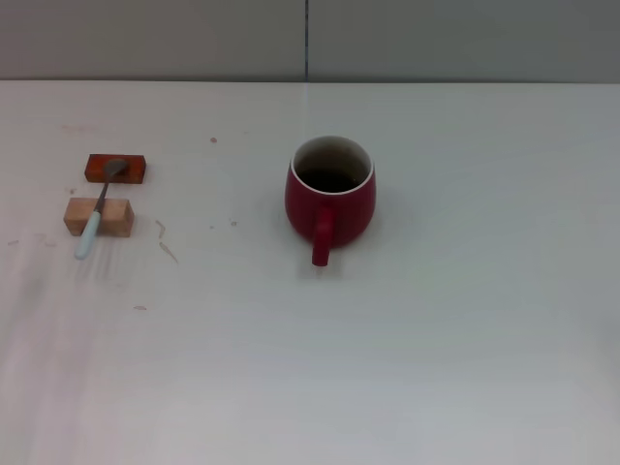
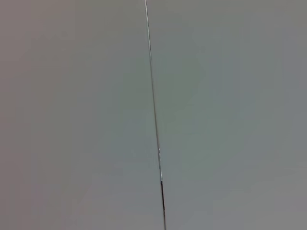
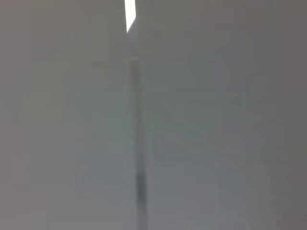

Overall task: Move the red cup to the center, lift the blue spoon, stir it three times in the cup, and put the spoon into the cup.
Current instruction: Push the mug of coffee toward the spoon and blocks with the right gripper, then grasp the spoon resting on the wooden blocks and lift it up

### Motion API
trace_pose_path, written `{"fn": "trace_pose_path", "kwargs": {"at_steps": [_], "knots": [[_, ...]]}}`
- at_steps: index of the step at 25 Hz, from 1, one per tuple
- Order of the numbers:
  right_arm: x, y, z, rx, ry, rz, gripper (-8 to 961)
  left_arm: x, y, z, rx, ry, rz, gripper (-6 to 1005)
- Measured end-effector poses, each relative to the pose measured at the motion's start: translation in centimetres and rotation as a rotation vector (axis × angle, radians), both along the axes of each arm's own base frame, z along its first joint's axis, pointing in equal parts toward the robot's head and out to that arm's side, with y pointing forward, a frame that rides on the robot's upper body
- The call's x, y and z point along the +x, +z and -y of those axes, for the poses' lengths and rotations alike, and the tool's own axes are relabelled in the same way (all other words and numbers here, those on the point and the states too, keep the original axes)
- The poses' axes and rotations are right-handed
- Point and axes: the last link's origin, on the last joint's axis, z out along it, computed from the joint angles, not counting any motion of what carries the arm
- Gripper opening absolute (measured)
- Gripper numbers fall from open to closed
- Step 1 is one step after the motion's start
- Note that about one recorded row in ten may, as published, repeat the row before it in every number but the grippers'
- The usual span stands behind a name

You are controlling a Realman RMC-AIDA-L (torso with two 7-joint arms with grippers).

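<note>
The red cup [image 1: 330,200] stands upright near the middle of the white table [image 1: 465,320] in the head view, its handle turned toward me and its dark inside showing. Far to the left lies the blue spoon [image 1: 98,211], its grey bowl resting on a small red-brown block [image 1: 115,169] and its pale blue handle crossing a tan wooden block [image 1: 99,217]. Neither gripper appears in any view. Both wrist views hold only a plain grey wall with a thin vertical seam.
A grey wall with a vertical seam [image 1: 307,39] runs behind the table's far edge. A few small scuff marks [image 1: 167,247] dot the tabletop right of the blocks.
</note>
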Motion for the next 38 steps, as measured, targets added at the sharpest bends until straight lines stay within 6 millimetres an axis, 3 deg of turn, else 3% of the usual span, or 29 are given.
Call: {"fn": "trace_pose_path", "kwargs": {"at_steps": [5, 10, 12, 25, 38], "knots": [[3.4, 2.9, 4.3, 0.162, -0.159, 0.007, 350, 0.3, -0.5, 0.0, -0.024, -0.015, -0.004, 843], [4.0, 3.4, 5.2, 0.190, -0.196, 0.017, 513, 0.6, -1.5, 0.5, -0.076, -0.036, -0.010, 843], [4.0, 3.4, 5.3, 0.191, -0.198, 0.018, 742, 0.7, -1.8, 0.7, -0.093, -0.043, -0.012, 843], [3.8, 3.7, 5.3, 0.211, -0.183, 0.029, 763, 1.9, -7.0, 3.4, -0.358, -0.106, -0.032, 843], [3.7, 3.5, 5.0, 0.188, -0.178, 0.033, 763, 1.0, -8.8, 3.3, -0.471, -0.023, -0.037, 844]]}}
